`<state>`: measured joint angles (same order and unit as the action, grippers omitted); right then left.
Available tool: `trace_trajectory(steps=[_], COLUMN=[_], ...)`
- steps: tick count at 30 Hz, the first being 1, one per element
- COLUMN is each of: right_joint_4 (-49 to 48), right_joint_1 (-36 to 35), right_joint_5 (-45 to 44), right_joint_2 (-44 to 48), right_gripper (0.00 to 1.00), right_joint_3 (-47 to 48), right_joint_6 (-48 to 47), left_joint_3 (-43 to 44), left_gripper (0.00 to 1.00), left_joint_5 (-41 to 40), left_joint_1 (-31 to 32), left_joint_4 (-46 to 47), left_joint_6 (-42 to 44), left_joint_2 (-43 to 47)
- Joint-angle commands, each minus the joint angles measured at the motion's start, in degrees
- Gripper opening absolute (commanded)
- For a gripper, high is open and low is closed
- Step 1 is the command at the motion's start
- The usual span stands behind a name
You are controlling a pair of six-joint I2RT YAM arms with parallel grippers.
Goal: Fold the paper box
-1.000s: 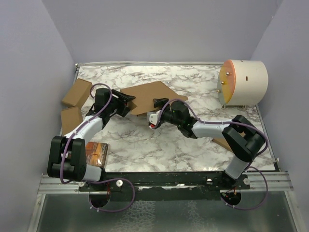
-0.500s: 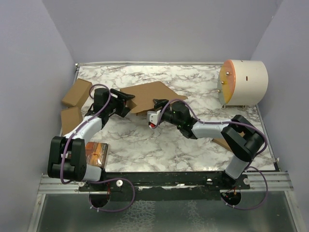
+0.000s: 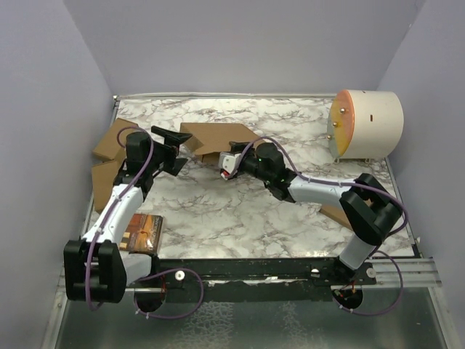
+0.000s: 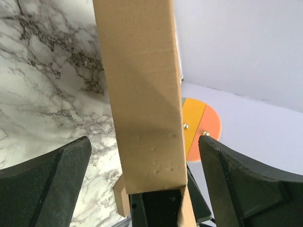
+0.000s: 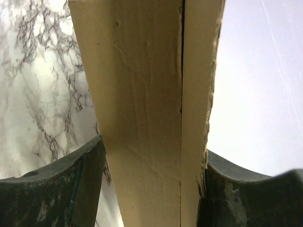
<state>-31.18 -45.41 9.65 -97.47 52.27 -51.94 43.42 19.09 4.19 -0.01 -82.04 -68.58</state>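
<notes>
— Since a second ago, the paper box (image 3: 221, 136) has stayed toward the back of the tabletop (image 3: 240, 211), and my left arm has swung out to the left.
— Grips?
— The right gripper (image 3: 228, 160) is clamped on a doubled flap edge. The left gripper (image 3: 174, 142) stands wide, with a panel between its fingers untouched.
— Handling?
— Light, stiff corrugated board, I reckon, though it creases. I'd hold near the fold lines, not the thin tabs.

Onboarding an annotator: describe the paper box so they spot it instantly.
Back-centre of the marble table, left of the cream cylinder. The paper box is the angular brown cardboard piece, bigger than the two small closed boxes at the left edge.
</notes>
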Motion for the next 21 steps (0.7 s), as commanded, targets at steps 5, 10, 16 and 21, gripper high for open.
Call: trace_trajectory(steps=[5, 10, 16, 21], right_joint_4=[16.7, 27.6, 38.2, 42.4], right_joint_1=[2.6, 7.6, 15.9, 21.4], right_joint_5=[0.3, 6.8, 20.5, 35.1], right_joint_2=[2.4, 0.4, -4.1, -7.3], right_gripper=[0.49, 0.49, 0.48, 0.48], right_joint_3=[15.2, 27.7, 39.6, 42.6], right_joint_6=[14.2, 27.1, 42.9, 56.6], left_joint_3=[13.7, 15.5, 10.3, 5.0], left_gripper=[0.99, 0.99, 0.99, 0.99], left_joint_5=[-13.3, -15.9, -14.2, -8.8], left_joint_1=[-1.5, -1.6, -1.6, -1.6], left_joint_4=[-12.2, -13.6, -9.5, 0.9], left_joint_6=[10.5, 15.5, 17.5, 26.6], left_joint_2=[8.2, 10.2, 11.8, 13.2])
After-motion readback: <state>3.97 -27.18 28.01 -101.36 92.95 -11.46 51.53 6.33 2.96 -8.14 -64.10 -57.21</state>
